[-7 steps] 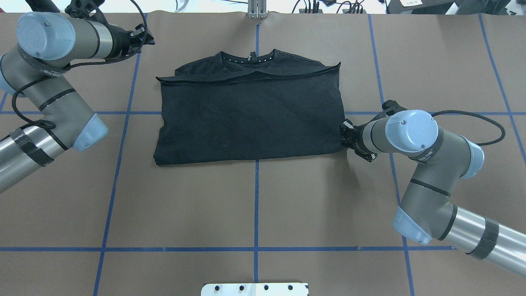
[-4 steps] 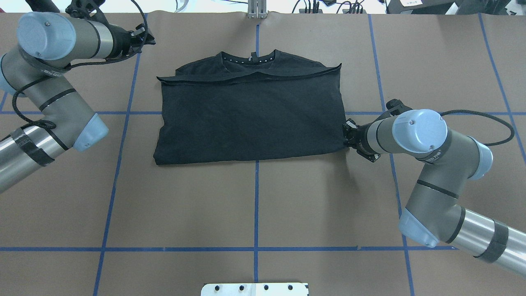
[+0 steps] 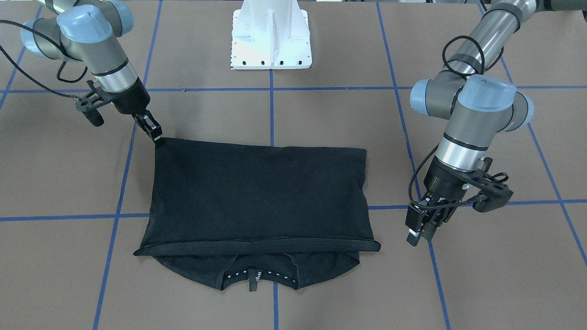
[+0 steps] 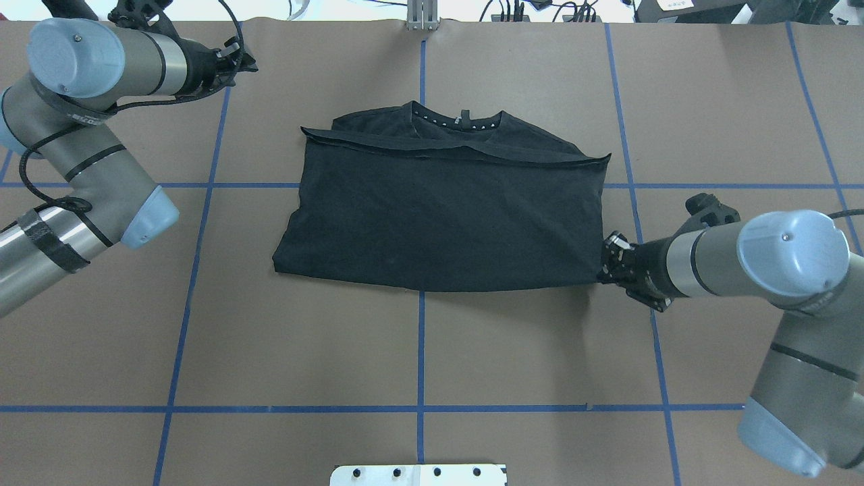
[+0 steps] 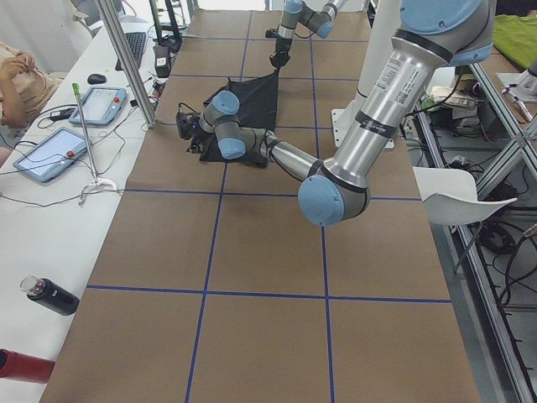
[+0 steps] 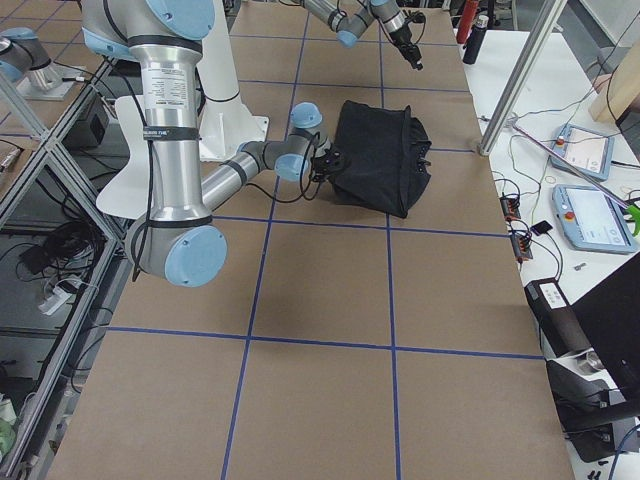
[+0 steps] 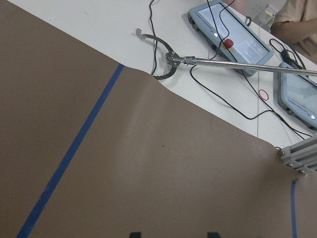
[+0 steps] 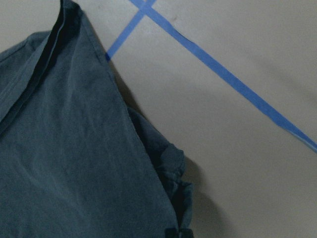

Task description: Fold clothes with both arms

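The black T-shirt [image 4: 445, 216] lies folded on the brown table, plain side up, with its collar [image 4: 459, 118] at the far edge; the logo is hidden. It also shows in the front view [image 3: 257, 192] and the right wrist view [image 8: 74, 163]. My right gripper [image 4: 605, 265] is shut on the shirt's near right corner, raised above the table, as the front view [image 3: 158, 136] also shows. My left gripper [image 4: 246, 64] hangs open and empty over bare table at the far left, well apart from the shirt. Its fingertips [image 7: 133, 234] stand apart in the left wrist view.
Blue tape lines [image 4: 420, 351] grid the brown table cover. The white base pedestal [image 3: 270, 41] stands at the robot's edge. A metal post [image 4: 422, 17] stands at the far edge. A white side table beyond holds tablets [image 7: 230, 37] and cables.
My right gripper has moved right and toward the robot, dragging the shirt that way by its corner. The left arm has hardly moved.
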You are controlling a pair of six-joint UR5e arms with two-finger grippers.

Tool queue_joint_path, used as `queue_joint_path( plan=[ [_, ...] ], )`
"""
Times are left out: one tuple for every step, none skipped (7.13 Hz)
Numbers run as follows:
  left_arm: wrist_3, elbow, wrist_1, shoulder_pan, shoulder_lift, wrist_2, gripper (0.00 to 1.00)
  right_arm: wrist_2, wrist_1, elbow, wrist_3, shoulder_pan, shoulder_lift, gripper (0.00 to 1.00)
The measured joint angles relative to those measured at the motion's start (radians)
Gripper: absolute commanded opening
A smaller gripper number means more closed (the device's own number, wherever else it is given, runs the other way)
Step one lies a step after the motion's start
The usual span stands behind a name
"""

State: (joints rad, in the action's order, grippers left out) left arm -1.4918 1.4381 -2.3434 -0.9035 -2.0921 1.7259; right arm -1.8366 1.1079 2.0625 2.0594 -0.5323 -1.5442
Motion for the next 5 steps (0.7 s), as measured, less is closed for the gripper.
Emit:
queue_joint_path(
  plan=[
    [0.0, 0.007, 0.0, 0.0, 0.0, 0.008, 0.54, -0.032, 0.0, 0.05, 0.0, 0.084, -0.034, 0.0],
    [-0.001, 0.014, 0.0, 0.0, 0.0, 0.025, 0.54, -0.061, 0.0, 0.088, 0.001, 0.168, -0.051, 0.0],
    [-0.001, 0.024, 0.001, 0.0, 0.001, 0.041, 0.54, -0.106, 0.0, 0.115, 0.001, 0.24, -0.06, 0.99],
    [-0.006, 0.035, 0.001, 0.0, 0.001, 0.059, 0.54, -0.149, 0.0, 0.127, 0.004, 0.307, -0.066, 1.0],
    [-0.024, 0.052, 0.003, 0.0, 0.003, 0.096, 0.55, -0.168, 0.0, 0.131, 0.01, 0.362, -0.069, 1.0]
  ],
)
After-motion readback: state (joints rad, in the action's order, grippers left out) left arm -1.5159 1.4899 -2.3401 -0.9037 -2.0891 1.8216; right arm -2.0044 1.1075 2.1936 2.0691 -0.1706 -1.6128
